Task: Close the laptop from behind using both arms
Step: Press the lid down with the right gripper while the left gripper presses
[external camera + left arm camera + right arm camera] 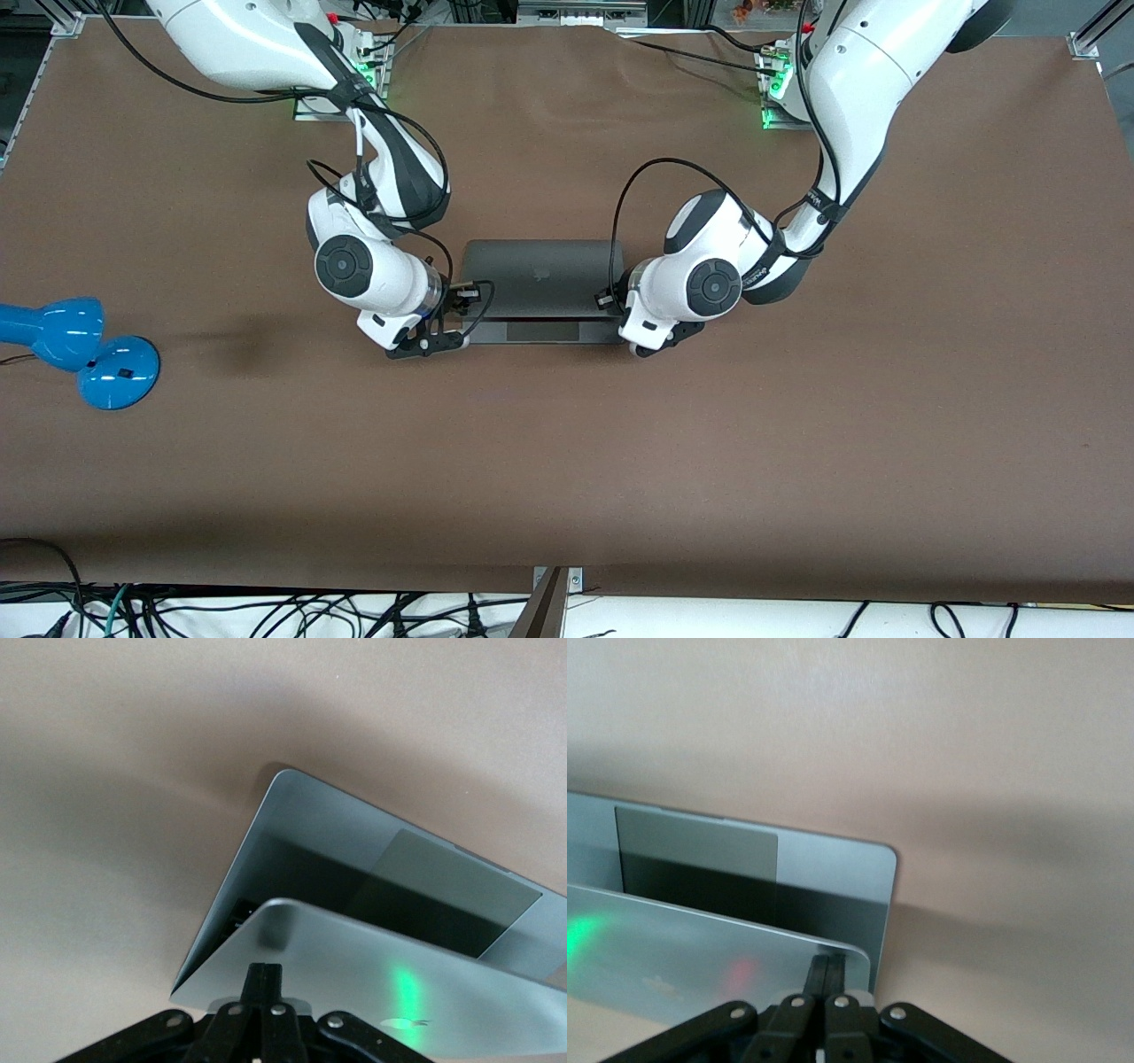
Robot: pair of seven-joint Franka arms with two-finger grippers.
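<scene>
1. Front view: the laptop [536,276] is seen mid-table, lid [532,266] tilted well down, trackpad [542,331] edge toward the camera, long axis running from one arm's end of the table to the other. The right gripper [434,341] and left gripper [651,341] are placed at the two lid corners.
2. Left wrist view: the fingers [263,988] are pinched together and pressed on the lid; nothing is held.
3. Right wrist view: the fingers [826,979] are likewise closed against the lid corner.
4. The closing push is judged to be in hand; an even, simultaneous downward press is called for next.
</scene>
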